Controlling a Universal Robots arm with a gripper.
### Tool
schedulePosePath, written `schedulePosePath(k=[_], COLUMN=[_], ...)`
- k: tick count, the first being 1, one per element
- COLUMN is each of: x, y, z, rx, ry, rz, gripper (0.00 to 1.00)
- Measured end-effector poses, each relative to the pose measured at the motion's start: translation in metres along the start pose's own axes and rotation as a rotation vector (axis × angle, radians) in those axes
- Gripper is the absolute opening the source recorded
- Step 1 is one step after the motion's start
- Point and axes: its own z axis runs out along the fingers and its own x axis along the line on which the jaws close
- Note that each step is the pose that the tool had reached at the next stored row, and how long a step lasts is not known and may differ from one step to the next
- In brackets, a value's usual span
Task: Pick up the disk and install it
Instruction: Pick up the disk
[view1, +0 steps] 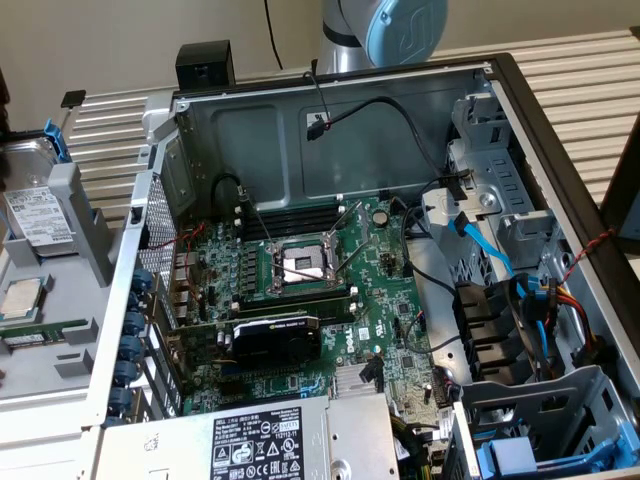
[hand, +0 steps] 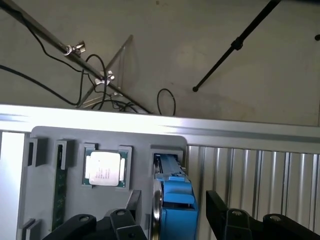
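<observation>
The disk (view1: 35, 212), a silver drive with a white label in a blue carrier, stands on edge in a slot of the grey holder tray (view1: 85, 215) at the exterior view's left, outside the computer case. In the wrist view the disk (hand: 176, 202) shows edge-on with its blue carrier toward the camera. My gripper (hand: 172, 200) is open and straddles it, one dark finger (hand: 131, 220) on each side, with a gap between each finger and the disk.
The tray also holds a square silver processor chip (hand: 104, 169) and a green memory stick (hand: 60, 197). The open case (view1: 330, 250) shows the motherboard, cables and a drive cage (view1: 540, 420) with a blue part at the exterior view's lower right.
</observation>
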Motion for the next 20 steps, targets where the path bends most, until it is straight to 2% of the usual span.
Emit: schedulePosePath(k=[4,8,20], x=[0.0,-0.0001,-0.0008], y=[-0.0001,-0.0002,-0.0002], z=[0.002,0.0028,0.003], rx=[-0.0015,-0.0058,-0.0064], ry=[-0.0007,-0.0015,-0.0017], rz=[0.014,0.035,0.036], gripper=[0.62,0.62,0.62])
